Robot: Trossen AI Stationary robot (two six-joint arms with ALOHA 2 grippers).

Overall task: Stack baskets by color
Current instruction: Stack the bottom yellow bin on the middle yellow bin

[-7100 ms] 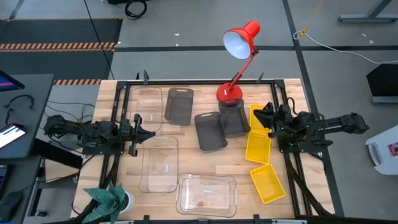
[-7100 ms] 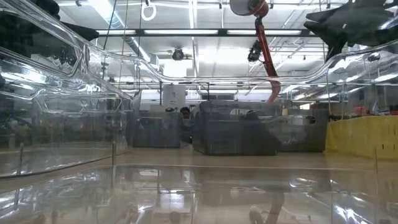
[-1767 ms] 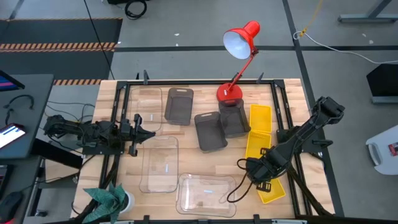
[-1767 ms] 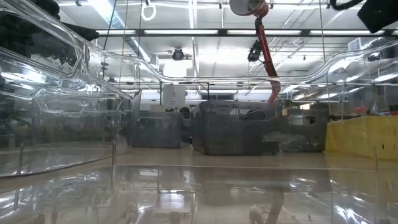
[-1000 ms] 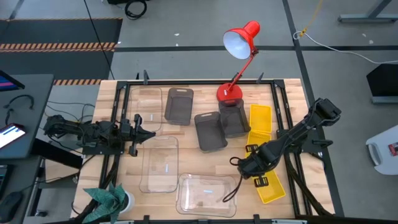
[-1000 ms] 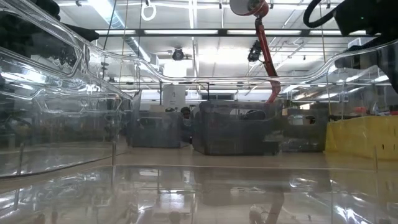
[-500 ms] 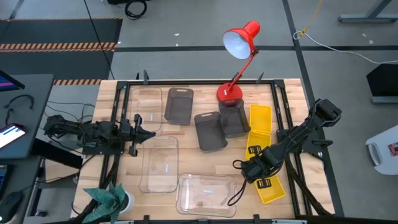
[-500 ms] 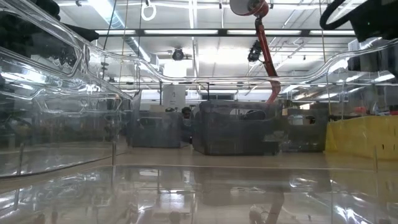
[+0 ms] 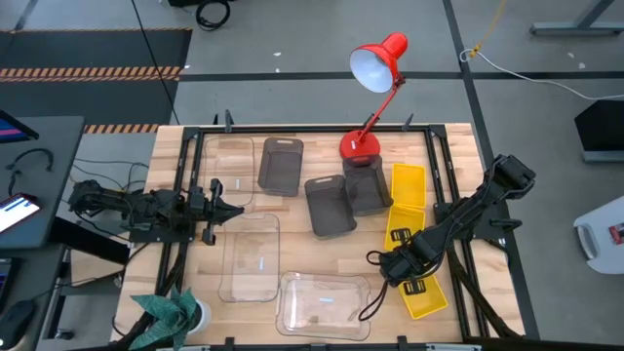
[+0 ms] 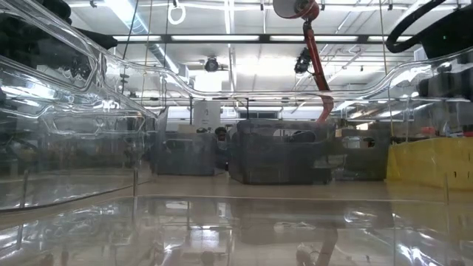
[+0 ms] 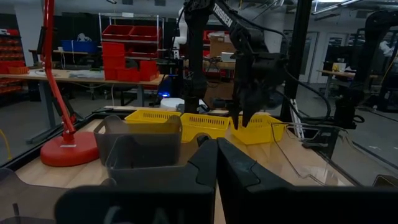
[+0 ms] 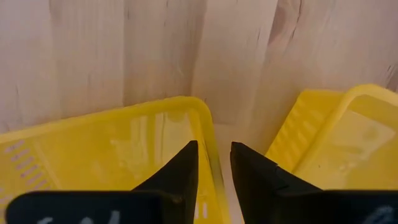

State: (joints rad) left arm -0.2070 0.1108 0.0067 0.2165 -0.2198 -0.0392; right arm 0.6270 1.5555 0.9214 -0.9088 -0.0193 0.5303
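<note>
Three yellow baskets lie in a row along the table's right side: far [image 9: 408, 183], middle [image 9: 402, 234] and near [image 9: 425, 292]. Three dark grey baskets [image 9: 330, 205] sit mid-table, and clear baskets [image 9: 252, 255] are on the left and near side. My right gripper [image 12: 214, 152] points straight down between the middle and near yellow baskets. It is open, with one finger on each side of a yellow basket's rim. The other yellow basket [image 12: 336, 137] lies beside it. My left gripper [image 9: 237, 207] waits shut at the table's left. My right gripper comes from above, with one finger [image 12: 186, 168] inside the yellow basket and one outside. The basket's rim [image 12: 210, 134], just past a rounded corner, runs between them. I cannot tell whether the fingers touch the rim. The basket rests flat on the table.
A red desk lamp [image 9: 375, 63] stands at the far edge, its base [image 9: 359, 146] beside a grey basket [image 9: 366, 183]. A black frame rail [image 9: 312, 129] borders the table. A green potted plant stands at the near left corner. Bare wood [image 9: 375, 249] shows between the grey and yellow baskets.
My right gripper has shifted toward the table's near side and sunk lower over the yellow baskets. The baskets have stayed where they were.
</note>
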